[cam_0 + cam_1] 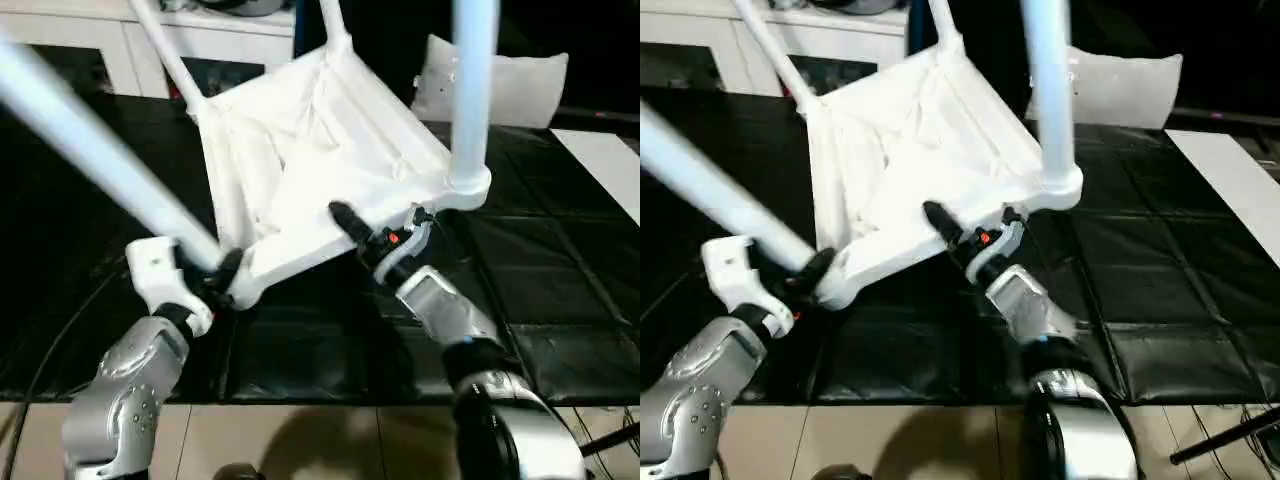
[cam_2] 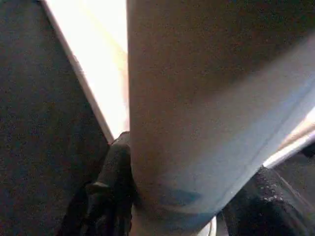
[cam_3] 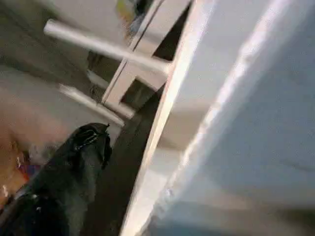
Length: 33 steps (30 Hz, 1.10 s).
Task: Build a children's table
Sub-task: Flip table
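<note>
The children's table lies upside down and tilted on the black mat, its ribbed tabletop (image 1: 310, 150) facing me. Legs stand in all its corner sockets: one rises at the right (image 1: 470, 90), two at the back (image 1: 165, 50) (image 1: 333, 20), and the near left leg (image 1: 100, 150) slants up past the picture's left edge. My left gripper (image 1: 215, 275) is shut on that near left leg just above its socket; its black fingers (image 2: 108, 187) press both sides of the tube. My right gripper (image 1: 375, 235) stands open at the tabletop's near edge, one finger (image 1: 345, 220) lying over the rim.
A white cabinet (image 1: 80, 40) with glass doors stands at the back left. A white cushion (image 1: 500, 85) leans at the back right, and a white board (image 1: 600, 160) lies at the right. A black mat covers the work table; bare floor shows along the near edge.
</note>
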{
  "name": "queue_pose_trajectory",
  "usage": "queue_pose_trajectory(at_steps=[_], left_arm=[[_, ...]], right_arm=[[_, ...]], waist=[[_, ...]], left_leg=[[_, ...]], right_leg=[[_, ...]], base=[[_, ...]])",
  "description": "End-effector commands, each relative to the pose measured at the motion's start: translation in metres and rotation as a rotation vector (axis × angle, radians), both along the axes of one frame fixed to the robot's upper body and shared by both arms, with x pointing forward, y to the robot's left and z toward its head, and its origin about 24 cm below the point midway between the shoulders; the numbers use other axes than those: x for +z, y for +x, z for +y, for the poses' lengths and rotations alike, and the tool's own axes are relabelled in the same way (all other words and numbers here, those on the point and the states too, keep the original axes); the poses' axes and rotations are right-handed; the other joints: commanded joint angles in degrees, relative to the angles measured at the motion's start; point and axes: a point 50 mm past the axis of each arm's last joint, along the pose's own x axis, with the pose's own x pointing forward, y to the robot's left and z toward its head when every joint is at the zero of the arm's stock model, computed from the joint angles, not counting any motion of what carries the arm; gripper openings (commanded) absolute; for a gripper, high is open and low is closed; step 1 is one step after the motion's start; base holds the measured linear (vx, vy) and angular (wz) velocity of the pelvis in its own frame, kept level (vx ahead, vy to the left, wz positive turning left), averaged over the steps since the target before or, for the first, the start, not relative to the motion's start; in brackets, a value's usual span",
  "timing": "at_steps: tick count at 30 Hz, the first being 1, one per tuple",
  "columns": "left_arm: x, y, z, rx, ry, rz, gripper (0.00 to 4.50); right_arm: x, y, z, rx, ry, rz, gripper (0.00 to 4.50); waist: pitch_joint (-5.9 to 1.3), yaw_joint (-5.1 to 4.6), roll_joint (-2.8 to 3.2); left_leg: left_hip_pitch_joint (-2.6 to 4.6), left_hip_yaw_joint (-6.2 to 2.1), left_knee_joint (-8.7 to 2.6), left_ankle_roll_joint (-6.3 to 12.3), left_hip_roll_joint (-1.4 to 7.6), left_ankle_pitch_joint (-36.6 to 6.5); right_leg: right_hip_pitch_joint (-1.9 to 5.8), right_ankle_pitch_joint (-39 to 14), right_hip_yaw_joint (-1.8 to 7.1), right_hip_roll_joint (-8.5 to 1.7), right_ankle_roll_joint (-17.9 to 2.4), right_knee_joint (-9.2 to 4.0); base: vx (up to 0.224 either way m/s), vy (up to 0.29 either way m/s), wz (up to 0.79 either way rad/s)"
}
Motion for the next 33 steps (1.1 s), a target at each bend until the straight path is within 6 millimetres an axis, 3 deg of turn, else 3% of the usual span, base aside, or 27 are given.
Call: queue_pose_trajectory(at_steps=[1,2,3,5,6,14,17,25,32,33], left_arm=[[-0.0182,-0.0078,-0.0247,-0.158,-0.027,0.103,2.03],[-0.0190,-0.0087,-0.0252,-0.168,-0.017,0.104,2.03],[-0.0194,-0.0092,-0.0254,-0.171,-0.015,0.104,2.03],[-0.0196,-0.0094,-0.0256,-0.171,-0.015,0.103,2.03],[-0.0197,-0.0093,-0.0257,-0.172,-0.012,0.102,2.03],[-0.0212,-0.0097,-0.0250,-0.174,0.009,0.098,2.03],[-0.0224,-0.0089,-0.0246,-0.174,0.025,0.096,2.03],[-0.0218,-0.0078,-0.0228,-0.174,0.042,0.083,2.03],[-0.0211,-0.0067,-0.0213,-0.169,0.059,0.067,2.03],[-0.0194,-0.0053,-0.0207,-0.166,0.071,0.043,2.38]], right_arm=[[0.0360,0.0157,0.0098,-0.004,0.102,-0.114,4.11],[0.0372,0.0167,0.0117,-0.006,0.127,-0.111,4.03],[0.0380,0.0176,0.0127,-0.011,0.141,-0.110,3.79],[0.0385,0.0184,0.0134,-0.013,0.159,-0.102,3.73],[0.0386,0.0186,0.0140,-0.007,0.172,-0.095,3.73],[0.0384,0.0209,0.0130,-0.011,0.163,-0.090,2.96],[0.0379,0.0219,0.0108,-0.022,0.154,-0.087,2.71],[0.0381,0.0232,0.0087,-0.035,0.147,-0.086,2.04],[0.0388,0.0246,0.0072,-0.043,0.137,-0.088,1.93],[0.0395,0.0253,0.0063,-0.048,0.136,-0.088,1.93]], waist=[[-3.61,-0.07,0.66],[-3.62,-0.09,0.89],[-3.64,-0.18,0.79],[-3.76,-0.18,0.71],[-3.80,-0.22,0.35],[-3.84,0.05,0.50],[-3.78,0.19,0.73],[-3.92,0.21,0.77],[-3.91,0.12,0.57],[-3.92,0.12,0.49]], left_leg=[[0.47,-2.18,-4.89,-1.91,5.24,-10.0],[0.36,-2.13,-4.81,-1.77,5.18,-9.5],[0.33,-2.07,-4.78,-1.57,5.22,-8.9],[0.26,-2.00,-4.62,-1.21,5.16,-7.8],[0.28,-1.90,-4.55,-0.98,5.16,-7.3],[-0.18,-1.53,-3.92,1.15,4.93,-4.9],[-0.10,-1.57,-3.97,0.54,5.01,-6.2],[-0.07,-1.60,-3.93,0.19,5.05,-6.1],[-0.09,-1.59,-3.87,0.33,5.05,-6.0],[-0.13,-1.54,-3.83,0.43,5.01,-5.8]], right_leg=[[2.68,-12.3,5.08,-6.26,-8.7,-2.91],[2.70,-11.8,5.05,-6.23,-8.9,-2.79],[2.73,-11.2,5.05,-6.23,-9.1,-2.71],[2.83,-10.4,5.02,-6.26,-9.4,-2.55],[2.82,-10.0,5.05,-6.25,-9.6,-2.53],[2.40,-10.1,5.01,-6.05,-9.8,-2.27],[2.31,-12.2,4.97,-5.99,-9.0,-2.54],[2.32,-10.3,4.92,-5.89,-9.4,-2.21],[2.31,-11.0,4.92,-5.93,-9.3,-2.23],[2.32,-10.8,4.94,-5.91,-9.4,-2.21]], base=[[0.000,0.000,0.00],[0.000,0.000,0.00],[0.000,0.000,0.00],[0.000,0.000,0.00],[0.000,0.000,0.00],[0.000,0.000,0.00],[0.000,0.000,0.00],[0.000,0.000,0.00],[0.000,0.000,0.00],[0.000,0.000,0.00]])
